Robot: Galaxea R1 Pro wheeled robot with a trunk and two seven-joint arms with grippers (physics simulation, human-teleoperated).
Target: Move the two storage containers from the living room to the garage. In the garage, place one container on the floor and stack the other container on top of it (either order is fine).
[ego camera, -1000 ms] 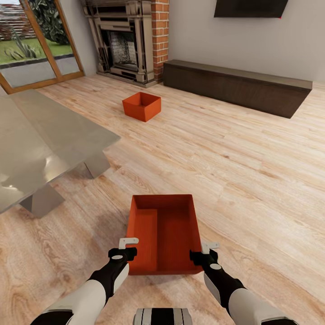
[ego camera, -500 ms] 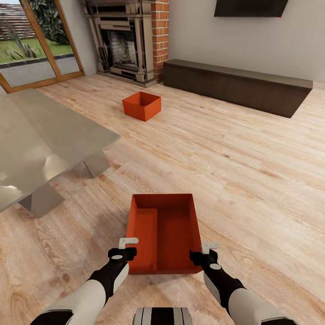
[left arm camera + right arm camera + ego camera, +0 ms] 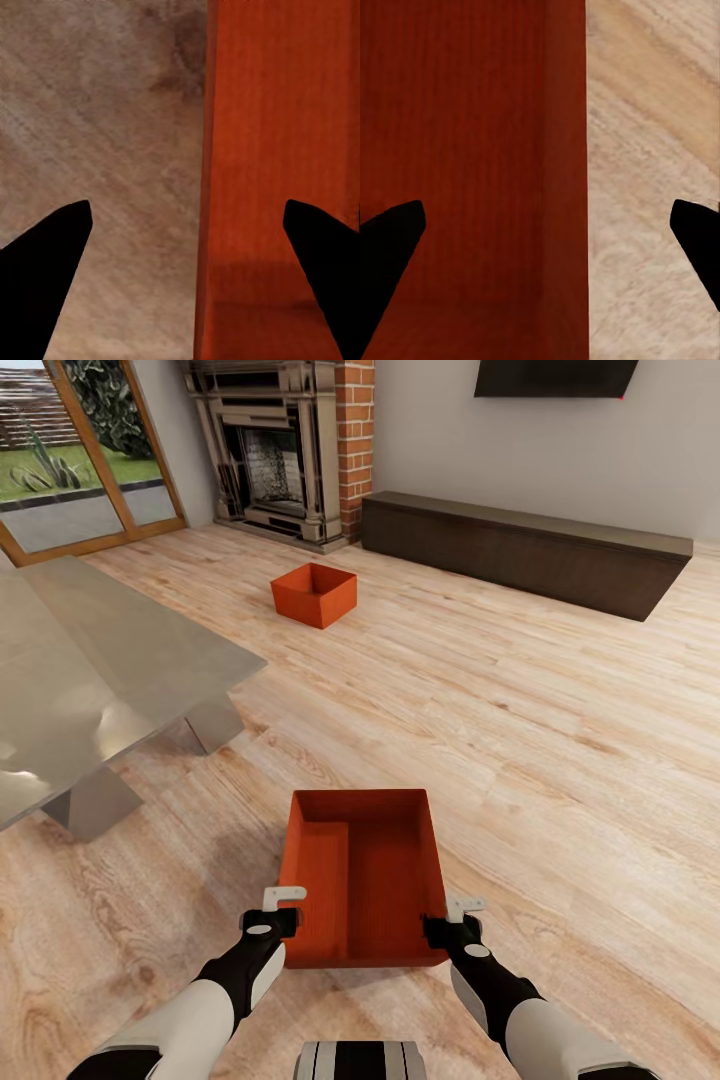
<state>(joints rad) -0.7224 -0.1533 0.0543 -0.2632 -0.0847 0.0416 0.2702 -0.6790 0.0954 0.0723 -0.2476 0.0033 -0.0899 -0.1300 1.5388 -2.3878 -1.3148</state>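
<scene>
Nearest us, the left pincer point(image 3: 284, 908) and right pincer point(image 3: 452, 916) sit at the near corners of the near bin point(image 3: 364, 875), which rests on the wood floor point(image 3: 560, 760). Each pincer is open, its fingers straddling a side wall: one finger point(image 3: 45, 255) outside, the other over the inside. We see nothing in this bin. To our left stands the shiny grey bench point(image 3: 90, 670). Farther off, the far bin point(image 3: 314, 594) lies before the fireplace point(image 3: 270, 450), its inside looking bare too.

Near orange bin point(image 3: 365, 880) upright on wood floor; 2nd bin point(image 3: 314, 595) by fireplace
</scene>
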